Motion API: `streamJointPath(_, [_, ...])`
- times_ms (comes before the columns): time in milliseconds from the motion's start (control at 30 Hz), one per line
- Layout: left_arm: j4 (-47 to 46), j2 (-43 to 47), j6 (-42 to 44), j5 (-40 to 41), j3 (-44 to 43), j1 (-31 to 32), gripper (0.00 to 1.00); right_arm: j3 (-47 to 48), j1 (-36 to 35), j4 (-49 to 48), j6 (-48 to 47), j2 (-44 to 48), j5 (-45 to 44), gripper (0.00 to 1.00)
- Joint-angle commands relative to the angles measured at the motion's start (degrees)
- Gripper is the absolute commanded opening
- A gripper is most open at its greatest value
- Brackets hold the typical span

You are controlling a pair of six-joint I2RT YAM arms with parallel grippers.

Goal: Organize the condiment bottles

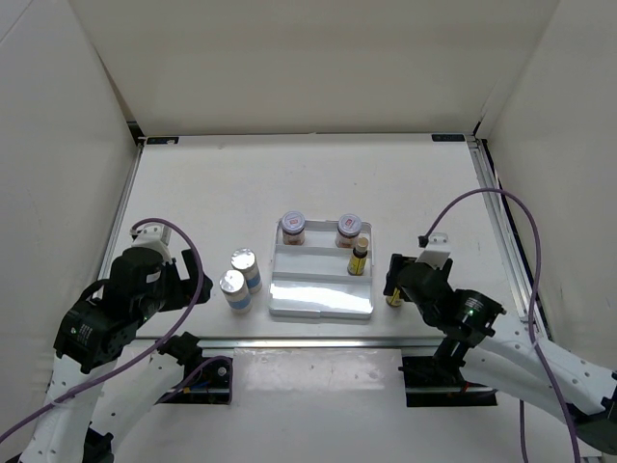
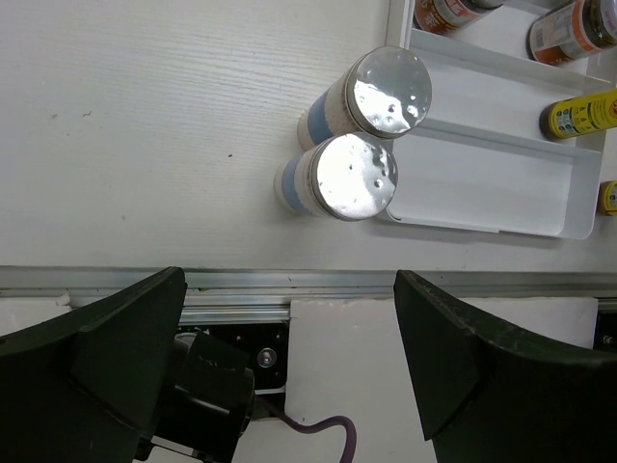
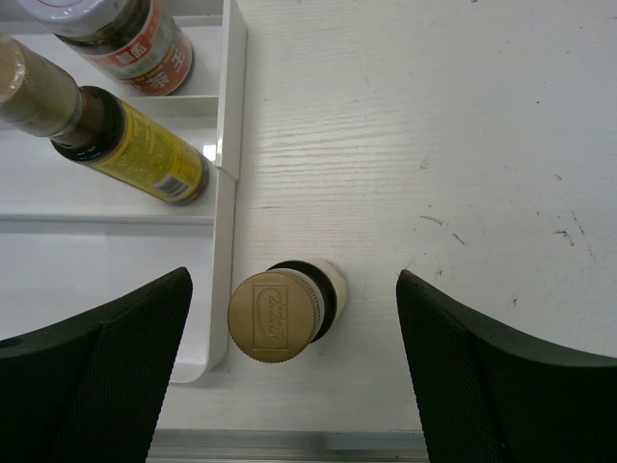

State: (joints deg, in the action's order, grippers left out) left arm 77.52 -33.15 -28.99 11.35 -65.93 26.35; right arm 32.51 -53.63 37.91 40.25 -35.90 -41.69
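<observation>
A white ridged tray (image 1: 320,301) sits mid-table. Two squat brownish jars (image 1: 294,227) (image 1: 349,229) stand in its back row, and one slim yellow bottle (image 1: 360,258) stands in its middle row. A second yellow bottle (image 3: 275,316), tan-capped, stands upright on the table just right of the tray wall (image 3: 224,241). My right gripper (image 3: 292,323) is open, with a finger on each side of this bottle and gaps on both sides. Two silver-topped white-and-blue cylinders (image 2: 390,89) (image 2: 352,176) stand together left of the tray. My left gripper (image 2: 289,367) is open and empty, over the table's near rail.
The metal rail (image 2: 289,282) runs along the table's near edge under the left fingers. White walls close in the back and sides. The tray's front row (image 2: 482,183) holds nothing. A purple cable (image 1: 501,198) arcs above the right arm.
</observation>
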Motion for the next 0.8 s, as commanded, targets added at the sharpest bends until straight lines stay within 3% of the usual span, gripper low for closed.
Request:
streamJointPath(0, [-1.0, 0.4, -0.4, 0.5, 0.4, 0.2, 1.00, -1.0, -2.2, -4.0, 1.0, -2.1, -6.1, 0.88])
streamJointPath(167, [-1.0, 0.4, -0.4, 0.5, 0.4, 0.2, 1.00, -1.8, -4.6, -2.4, 4.6, -4.5, -9.5, 0.83])
streamJointPath(300, [-1.0, 0.4, -0.4, 0.5, 0.4, 0.2, 1.00, 0.2, -6.0, 2.5, 11.6, -7.7, -13.1, 0.73])
streamJointPath(533, [-1.0, 1.5, -0.4, 0.5, 0.9, 0.2, 1.00, 1.3, -7.7, 5.2, 14.7, -9.5, -14.8, 0.64])
streamJointPath(767, [-1.0, 2.6, -0.4, 0.5, 0.9, 0.2, 1.00, 4.8, -9.7, 11.4, 17.7, -10.1, -18.1, 0.30])
